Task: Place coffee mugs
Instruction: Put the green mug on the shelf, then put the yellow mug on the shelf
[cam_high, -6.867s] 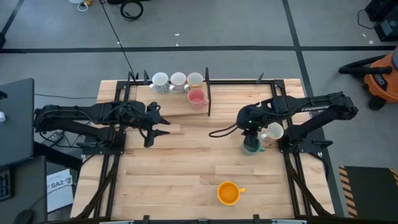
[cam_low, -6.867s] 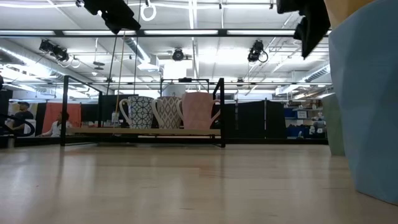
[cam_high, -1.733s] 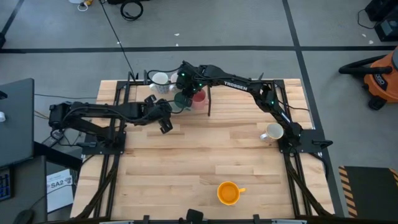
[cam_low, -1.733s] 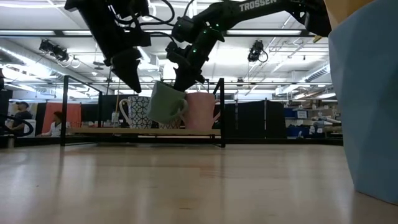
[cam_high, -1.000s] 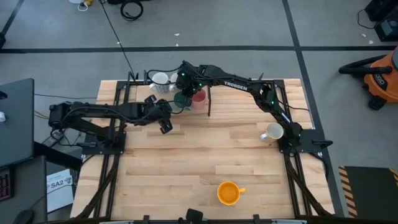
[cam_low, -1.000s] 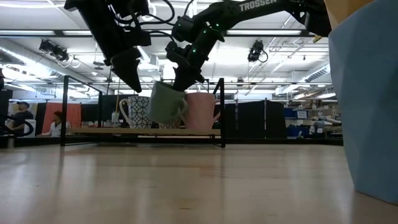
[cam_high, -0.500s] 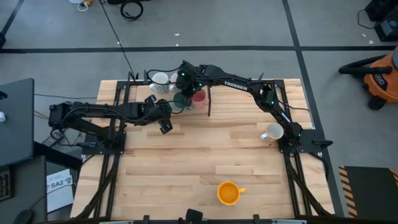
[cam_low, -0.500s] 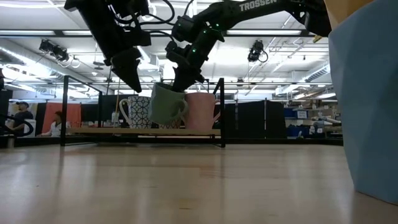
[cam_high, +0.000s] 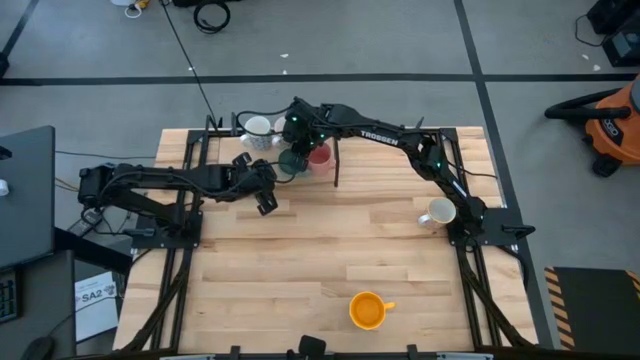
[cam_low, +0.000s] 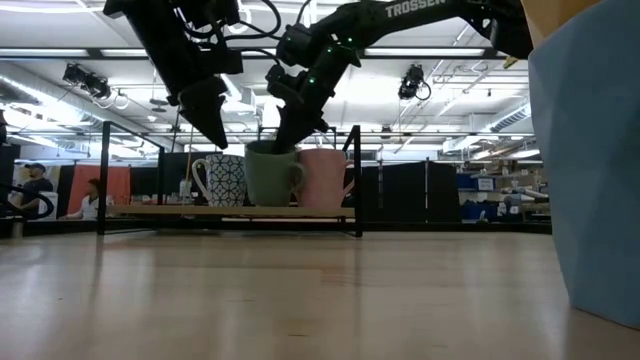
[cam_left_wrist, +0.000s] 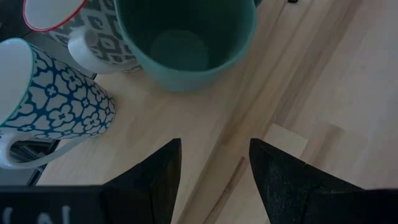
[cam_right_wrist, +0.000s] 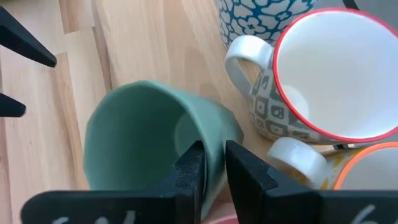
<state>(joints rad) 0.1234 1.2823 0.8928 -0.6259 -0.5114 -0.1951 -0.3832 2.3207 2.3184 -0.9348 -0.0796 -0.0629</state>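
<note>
Two arms meet at the far end of the table (cam_high: 300, 260), where a low raised shelf (cam_low: 230, 211) holds the gathered mugs. The right claw (cam_right_wrist: 211, 165) pinches the rim of the dark green mug (cam_low: 272, 174), one finger inside and one outside, and the mug appears to sit upright on the shelf between the blue-flowered white mug (cam_low: 222, 180) and the pink mug (cam_low: 325, 178); a grey-patterned mug with a red rim (cam_right_wrist: 323, 81) stands just behind it. The left claw (cam_left_wrist: 211, 165) hovers just beside the green mug with its fingers spread and empty. A white mug (cam_high: 437, 212) waits on the table near the right arm's base, and an orange mug (cam_high: 368, 310) sits well apart at the near edge. My worry is the release: the green mug is packed tight among its neighbours, so if the inner finger drags on the wall as the claw lifts away, the mug could tip or knock the pink or patterned mug. The nearby left claw could also clip it.
</note>
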